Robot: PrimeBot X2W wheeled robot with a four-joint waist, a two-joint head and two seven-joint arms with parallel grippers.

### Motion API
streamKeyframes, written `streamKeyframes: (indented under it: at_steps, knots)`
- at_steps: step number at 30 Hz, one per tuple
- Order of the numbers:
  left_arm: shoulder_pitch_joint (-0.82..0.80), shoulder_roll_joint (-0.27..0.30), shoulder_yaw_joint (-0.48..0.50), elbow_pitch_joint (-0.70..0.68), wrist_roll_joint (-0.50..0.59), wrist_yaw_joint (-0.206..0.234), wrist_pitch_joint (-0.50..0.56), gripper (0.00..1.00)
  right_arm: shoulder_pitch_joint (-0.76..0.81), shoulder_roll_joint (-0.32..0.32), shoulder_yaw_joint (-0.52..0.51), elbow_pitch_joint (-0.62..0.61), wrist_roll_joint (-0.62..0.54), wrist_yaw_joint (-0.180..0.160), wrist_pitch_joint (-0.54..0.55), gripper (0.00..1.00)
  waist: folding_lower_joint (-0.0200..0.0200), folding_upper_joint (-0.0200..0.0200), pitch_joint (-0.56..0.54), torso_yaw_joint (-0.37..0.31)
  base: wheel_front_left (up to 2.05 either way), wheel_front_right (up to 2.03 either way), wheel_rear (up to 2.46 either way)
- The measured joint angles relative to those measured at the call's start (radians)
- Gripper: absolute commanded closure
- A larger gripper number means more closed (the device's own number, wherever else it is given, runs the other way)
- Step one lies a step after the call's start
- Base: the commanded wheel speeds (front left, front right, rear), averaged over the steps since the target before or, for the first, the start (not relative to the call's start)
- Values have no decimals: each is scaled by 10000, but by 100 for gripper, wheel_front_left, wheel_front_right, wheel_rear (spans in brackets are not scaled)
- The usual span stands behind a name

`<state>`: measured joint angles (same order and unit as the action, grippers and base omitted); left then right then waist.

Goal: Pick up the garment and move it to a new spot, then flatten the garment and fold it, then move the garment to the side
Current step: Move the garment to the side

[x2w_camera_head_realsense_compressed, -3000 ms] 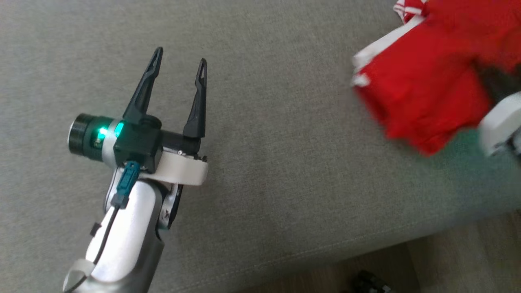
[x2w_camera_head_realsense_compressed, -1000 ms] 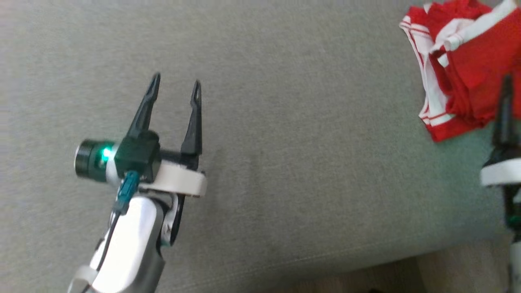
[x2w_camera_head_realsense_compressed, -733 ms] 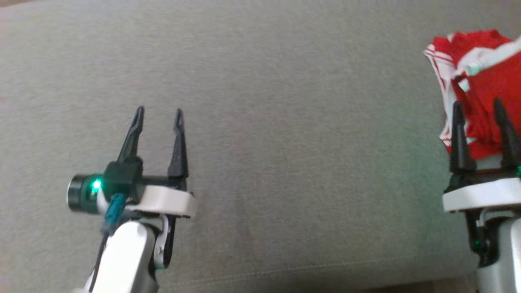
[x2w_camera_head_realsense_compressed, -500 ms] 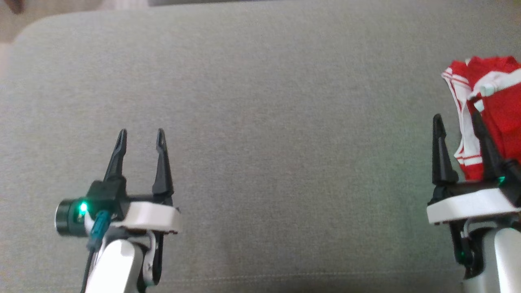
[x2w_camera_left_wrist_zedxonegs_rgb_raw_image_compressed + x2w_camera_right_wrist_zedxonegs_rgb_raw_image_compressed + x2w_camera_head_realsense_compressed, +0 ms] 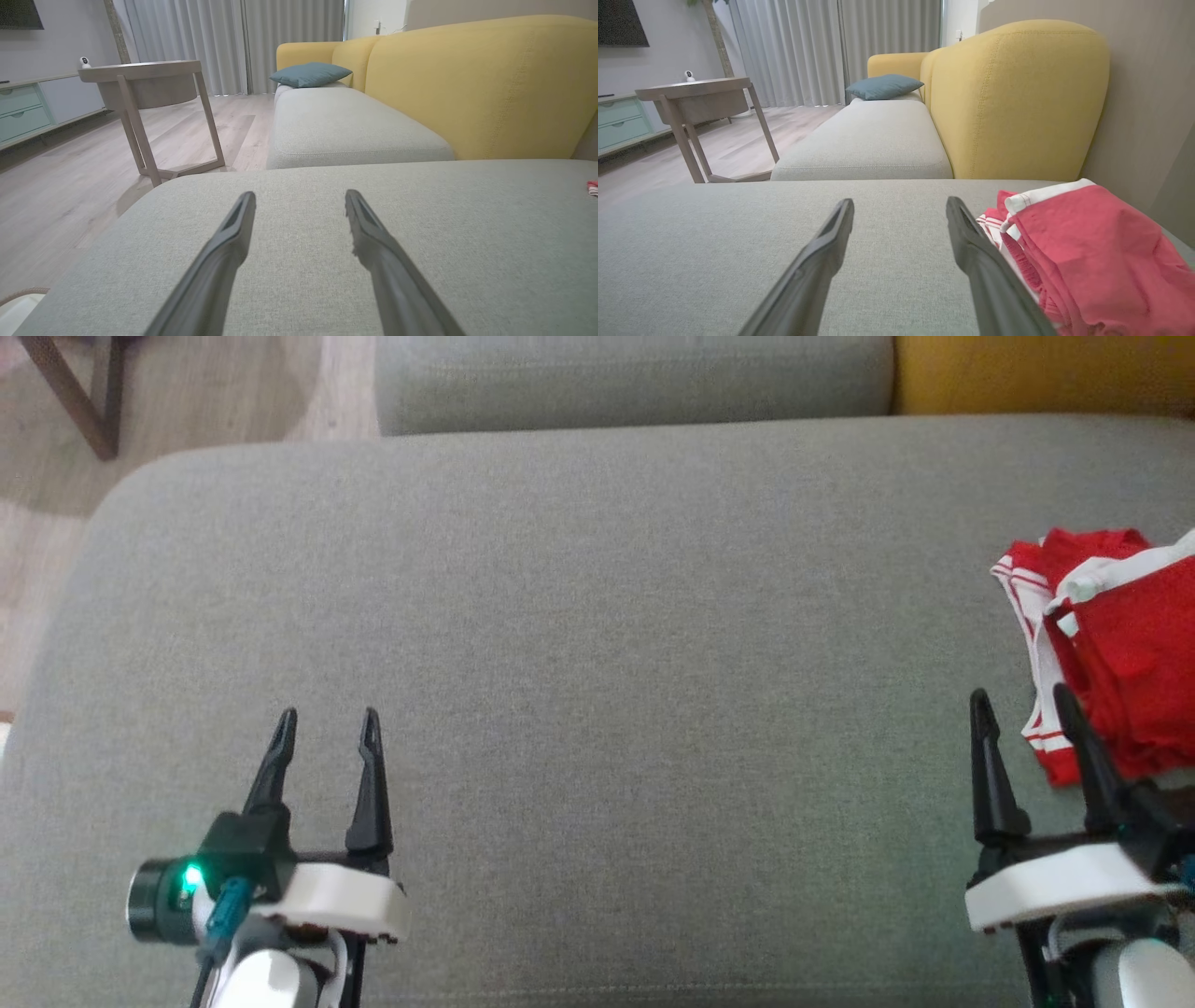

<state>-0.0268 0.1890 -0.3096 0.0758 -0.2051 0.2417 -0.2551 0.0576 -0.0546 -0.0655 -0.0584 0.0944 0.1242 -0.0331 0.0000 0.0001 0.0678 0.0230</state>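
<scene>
Two dark, long-fingered grippers hover low over a wide grey fabric seat cushion [image 5: 607, 616], both with their fingers spread apart and nothing between them. The left gripper [image 5: 329, 719] sits at the near left of the cushion, a green light glowing on its wrist, with bare grey cloth under and ahead of its open fingers. The right gripper [image 5: 1019, 695] sits at the near right, equally open and empty. Its outer finger lies just beside the white-striped edge of the folded red garment with white trim [image 5: 1130, 653]; whether finger and cloth touch cannot be told.

That garment lies folded in a compact, layered bundle at the far right of the cushion, well apart from the left gripper. From the right wrist view it rests close to a beige wall, with a white band along its upper fold.

Beyond the cushion stands a mustard-yellow upholstered backrest [image 5: 1008, 93], and a second grey seat runs away from it, bearing a teal throw pillow [image 5: 310, 74]. A pale wooden side table [image 5: 140, 84] stands on light wood flooring [image 5: 70, 196] to the left, with grey curtains [image 5: 210, 42] behind.
</scene>
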Motion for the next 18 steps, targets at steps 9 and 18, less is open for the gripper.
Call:
streamKeyframes:
  at_steps: [9, 18]
  knots:
    - [451, 161, -125, 50, -105, -54, 153, 0, 407, 77, 6, -249, -171, 0, 307, 0, 0, 0, -544, -39, 0, 0, 0]
    - [510, 232, -301, 44, -105, -40, 226, 0, 633, 92, 12, -382, -244, 0, 422, 0, 0, 0, -694, 22, 0, 0, 0]
